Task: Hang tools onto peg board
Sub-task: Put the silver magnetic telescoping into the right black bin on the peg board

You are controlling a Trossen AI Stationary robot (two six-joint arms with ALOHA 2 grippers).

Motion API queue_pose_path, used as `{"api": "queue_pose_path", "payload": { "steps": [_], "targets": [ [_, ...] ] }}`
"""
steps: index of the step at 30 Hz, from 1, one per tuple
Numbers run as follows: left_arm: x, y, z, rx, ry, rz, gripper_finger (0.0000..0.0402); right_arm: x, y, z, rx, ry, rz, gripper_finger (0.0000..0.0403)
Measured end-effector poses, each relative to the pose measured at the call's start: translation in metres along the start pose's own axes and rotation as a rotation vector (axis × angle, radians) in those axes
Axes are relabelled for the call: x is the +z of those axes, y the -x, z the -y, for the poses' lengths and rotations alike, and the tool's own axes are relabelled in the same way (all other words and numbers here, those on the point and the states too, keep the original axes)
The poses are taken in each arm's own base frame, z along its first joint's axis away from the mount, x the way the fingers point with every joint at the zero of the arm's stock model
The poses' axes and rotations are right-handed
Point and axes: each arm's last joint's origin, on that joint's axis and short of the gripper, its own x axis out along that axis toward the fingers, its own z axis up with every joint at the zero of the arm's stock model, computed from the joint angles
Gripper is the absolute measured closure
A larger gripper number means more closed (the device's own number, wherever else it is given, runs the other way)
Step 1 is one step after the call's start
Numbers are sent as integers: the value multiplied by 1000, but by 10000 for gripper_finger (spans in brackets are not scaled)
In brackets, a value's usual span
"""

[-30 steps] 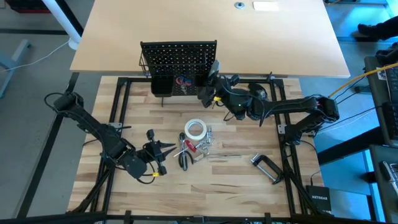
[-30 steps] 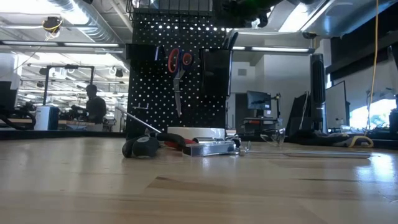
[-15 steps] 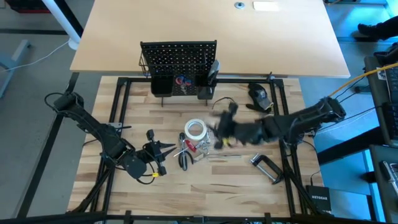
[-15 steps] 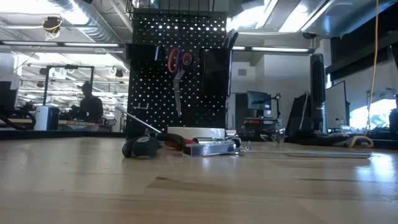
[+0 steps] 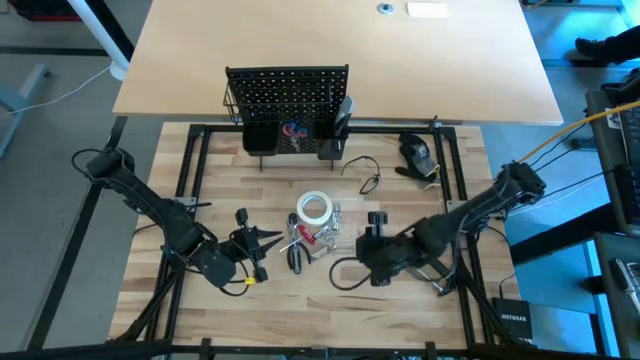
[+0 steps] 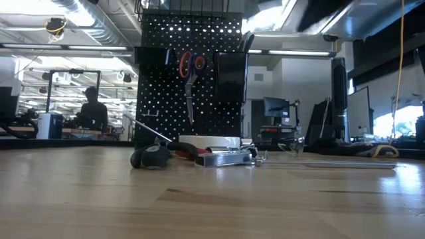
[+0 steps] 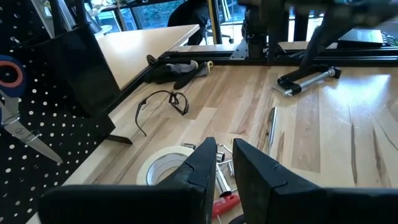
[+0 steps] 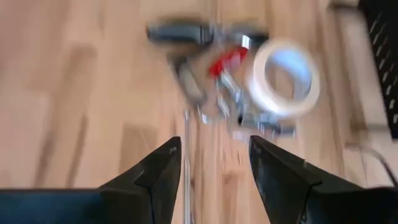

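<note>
Peg board stands upright at the far edge of the slatted work surface, so its hooks and cups face the arms. One pair of red-handled scissors hangs on it already, blades down, between two black cups; judged as the hung share of the task, the rest not yet placed.

Tool pile lies mid-table, in reach of both arms:
- tape roll: 1, flat on the wood
- red-handled tool: 1, in the cluster just beside the roll
- black-handled pliers: 1, at the near edge of the cluster
- thin metal rod: 1, lying apart from the pile toward the right arm
- C-clamp: 1, well apart on the right, partly hidden under the right arm in the high view
- small metal bits: too small to count

Off-task: safety glasses, 1, on the wood between board and pile; crumpled black glove, 1, at the right rail.

Right gripper: fingers spread, nothing between them, well above the wood and pointed at the pile from the rod side; judged to be lining up a next pick.

Left gripper: fingers nearly together with a narrow gap, holding nothing, parked near the pile on the left, aimed at the tape roll. Arm judged waiting
</note>
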Motion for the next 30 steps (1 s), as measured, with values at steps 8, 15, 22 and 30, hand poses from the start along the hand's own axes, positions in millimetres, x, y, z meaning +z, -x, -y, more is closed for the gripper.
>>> {"api": "queue_pose_path", "payload": {
  "steps": [8, 15, 22, 30],
  "targets": [
    [-3, 1, 0, -5, -20, -19, 357, -11, -62, -5, 28, 44, -271, 212],
    [-4, 1, -1, -4, -19, -28, 357, -20, -105, -3, 56, 34, -420, 212],
    [-4, 1, -1, -4, -19, -28, 357, -27, -126, -3, 72, 35, -497, 231],
    [-4, 1, -1, -4, -18, -28, 357, -33, -132, -5, 85, 39, -483, 303]
  ]
}}
